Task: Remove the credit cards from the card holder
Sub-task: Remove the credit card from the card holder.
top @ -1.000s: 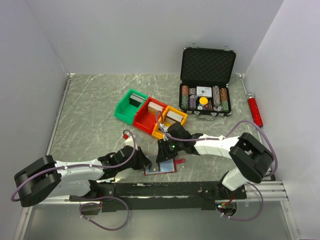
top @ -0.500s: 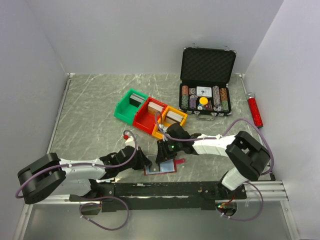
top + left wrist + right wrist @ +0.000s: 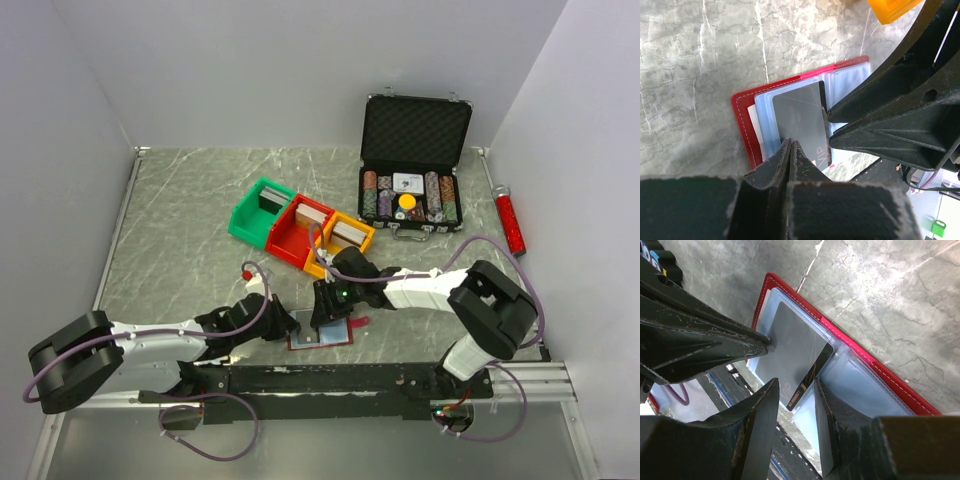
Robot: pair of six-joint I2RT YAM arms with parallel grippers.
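The card holder (image 3: 338, 338) lies open and flat near the front edge, its red border (image 3: 741, 125) framing clear sleeves. One grey credit card (image 3: 799, 117) marked VIP sticks partly out of a sleeve (image 3: 792, 347). My left gripper (image 3: 790, 143) is shut, its tips resting on the card's edge at the holder's left side (image 3: 290, 325). My right gripper (image 3: 796, 390) is open, and its fingers straddle the VIP corner of the card without closing on it. From the left wrist its fingertips (image 3: 840, 111) sit at the card's far edge.
Green (image 3: 258, 212), red (image 3: 290, 242) and orange (image 3: 350, 236) bins stand just behind the holder, with card decks in them. An open black chip case (image 3: 414, 165) is at the back right. A red-handled tool (image 3: 510, 222) lies by the right wall.
The left gripper's jaws have closed fully at the card's edge. The right gripper's jaws stand slightly wider. Both arms stay over the card holder.
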